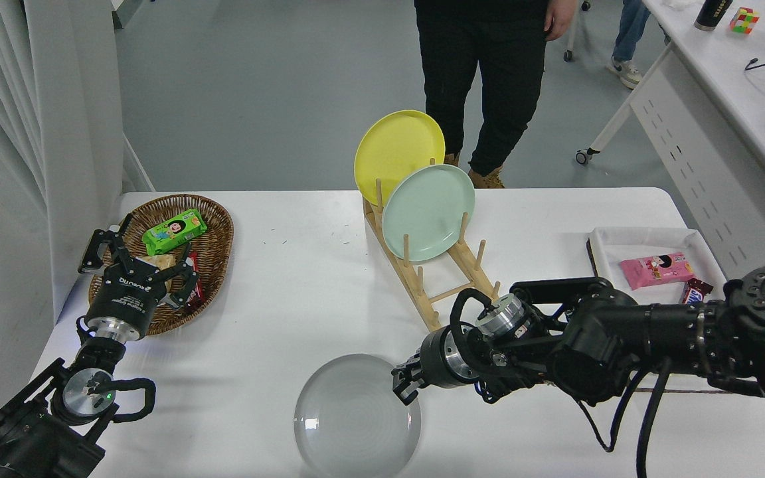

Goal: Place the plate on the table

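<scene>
The light grey plate (357,416) is seen lying flat near the front edge of the white table (303,292), well in front of the wooden rack (432,269). Its right rim is pinched by the right gripper (408,384), whose fingers are closed on the edge while the black arm stretches in from the right side. On the rack, the yellow plate (399,153) is stood on edge at the far end, and the mint green plate (428,212) is propped just in front of it, partly overlapping it. Over at the left, the left gripper (133,260) is parked with its fingers spread apart above the near rim of the wicker basket (213,255), where a green snack packet (174,232) is held. At the right edge a white tray (641,242) is found, with a pink packet (656,269) inside. At the far side, a person (482,79) in dark trousers is seen standing behind the rack.
</scene>
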`<state>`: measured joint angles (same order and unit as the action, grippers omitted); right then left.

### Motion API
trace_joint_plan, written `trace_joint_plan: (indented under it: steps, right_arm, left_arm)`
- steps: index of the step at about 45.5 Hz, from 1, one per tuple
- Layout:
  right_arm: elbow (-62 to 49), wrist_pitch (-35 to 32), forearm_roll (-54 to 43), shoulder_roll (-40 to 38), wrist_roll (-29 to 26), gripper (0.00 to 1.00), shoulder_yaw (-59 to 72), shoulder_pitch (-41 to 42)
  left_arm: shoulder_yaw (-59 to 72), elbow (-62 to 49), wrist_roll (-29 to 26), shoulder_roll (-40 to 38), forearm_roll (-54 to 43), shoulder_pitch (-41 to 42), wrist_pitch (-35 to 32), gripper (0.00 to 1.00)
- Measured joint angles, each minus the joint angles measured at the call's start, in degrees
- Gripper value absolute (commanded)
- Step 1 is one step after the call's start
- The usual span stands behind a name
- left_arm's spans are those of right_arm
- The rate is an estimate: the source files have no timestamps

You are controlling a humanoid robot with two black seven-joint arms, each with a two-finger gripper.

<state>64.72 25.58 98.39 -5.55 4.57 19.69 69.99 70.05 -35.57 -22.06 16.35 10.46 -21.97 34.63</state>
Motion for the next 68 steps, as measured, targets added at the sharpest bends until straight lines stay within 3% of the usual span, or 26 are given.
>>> trace_joint_plan:
  steps: [7,13,16,35,40,49,54,62,65,68]
  right_arm:
    - [-0.17,0.0,-0.84,0.05,0.0,0.0,0.0,-0.14]
    - [-0.45,0.0,-1.84,0.2,0.0,0.04,0.0,-0.34]
    - [-0.58,0.0,-2.36,0.27,0.0,0.11,0.0,-0.42]
    - [-1.08,0.0,-4.59,0.52,0.01,0.2,0.06,-0.62]
    - [-1.12,0.0,-5.0,0.53,-0.01,0.38,0.06,-0.62]
    - [-1.15,-0.13,-5.84,0.54,-0.01,0.5,-0.14,-0.02]
    - [-1.16,-0.25,-7.25,0.52,-0.01,0.89,-0.69,0.75]
    - [-1.16,-0.63,-11.26,0.28,-0.02,0.9,-2.01,2.14]
    - [-1.09,-0.73,-12.72,0.22,-0.06,0.98,-2.32,2.58]
    - [-1.05,-0.93,-14.86,0.15,-0.05,0.99,-2.74,3.23]
  left_arm:
    - [0.0,0.0,0.0,0.0,0.0,0.0,0.0,0.98]
    - [0.0,0.0,0.0,0.0,0.0,0.0,0.0,0.98]
    - [0.0,0.0,0.0,0.0,0.0,0.0,0.0,0.98]
    - [0.0,0.0,0.0,0.0,0.0,0.0,0.0,0.98]
    - [0.0,0.0,0.0,0.0,0.0,0.0,0.0,0.98]
    - [0.0,0.0,0.0,0.0,0.0,0.0,0.0,0.98]
    - [0.0,0.0,0.0,0.0,0.0,0.0,0.0,0.98]
    - [0.0,0.0,0.0,0.0,0.0,0.0,0.0,0.98]
    - [0.0,0.0,0.0,0.0,0.0,0.0,0.0,0.98]
    - [0.0,0.0,0.0,0.0,0.0,0.0,0.0,0.98]
